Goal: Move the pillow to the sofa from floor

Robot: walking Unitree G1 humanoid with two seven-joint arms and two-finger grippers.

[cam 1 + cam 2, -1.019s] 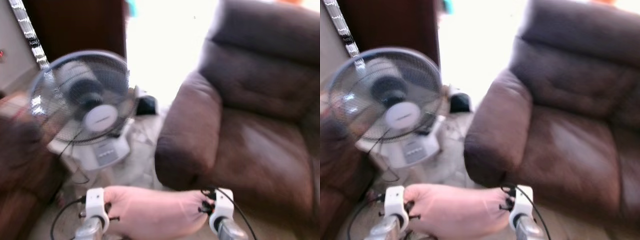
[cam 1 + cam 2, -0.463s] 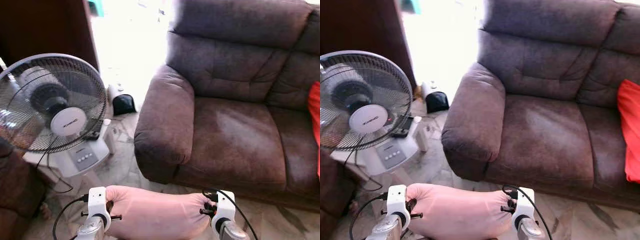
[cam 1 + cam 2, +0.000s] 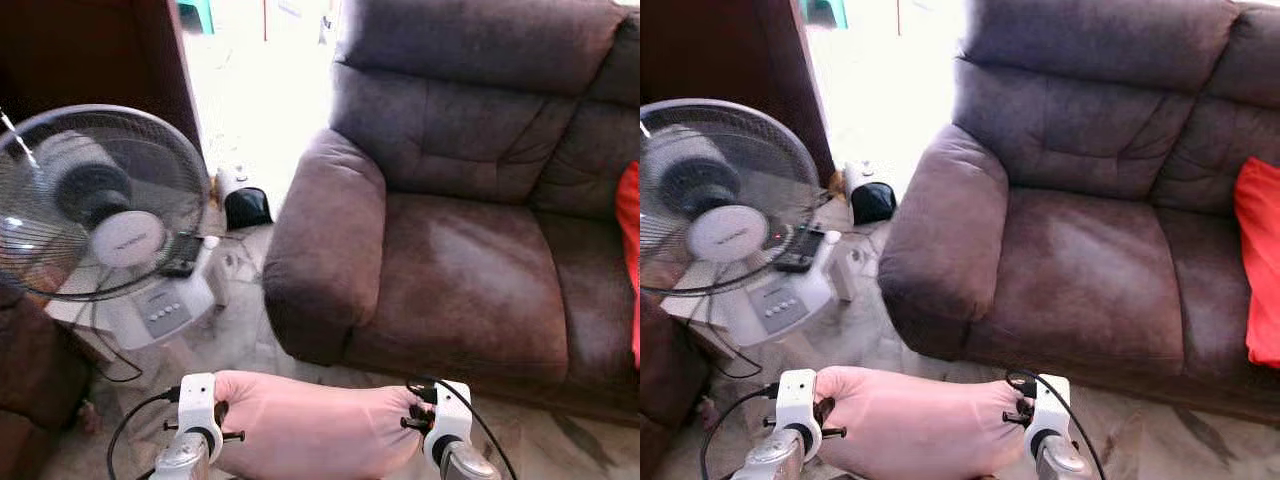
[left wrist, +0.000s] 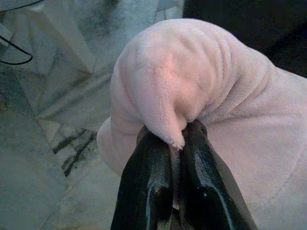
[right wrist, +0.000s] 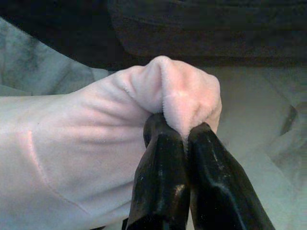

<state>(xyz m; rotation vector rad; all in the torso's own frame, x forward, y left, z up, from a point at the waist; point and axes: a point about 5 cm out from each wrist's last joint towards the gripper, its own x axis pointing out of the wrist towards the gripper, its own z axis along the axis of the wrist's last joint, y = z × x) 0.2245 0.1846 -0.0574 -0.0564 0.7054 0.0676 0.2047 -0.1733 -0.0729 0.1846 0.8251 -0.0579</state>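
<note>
Now I hold the soft pale pink plush pillow (image 3: 312,430) up between my two grippers, above the marble floor (image 3: 245,335).
My left gripper (image 4: 175,143) is pinched tight on one bunched corner and my right gripper (image 5: 184,136) on the opposite corner. Ahead of both stands the brown suede sofa (image 3: 470,220), a red cushion (image 3: 1258,265) on its seat beyond my right gripper. Beyond my left gripper stands a white pedestal fan (image 3: 105,215).

Left tool (image 4: 175,143), right tool (image 5: 184,136): glossy black fingers; white wrist housings, black cables, silver arms.
</note>
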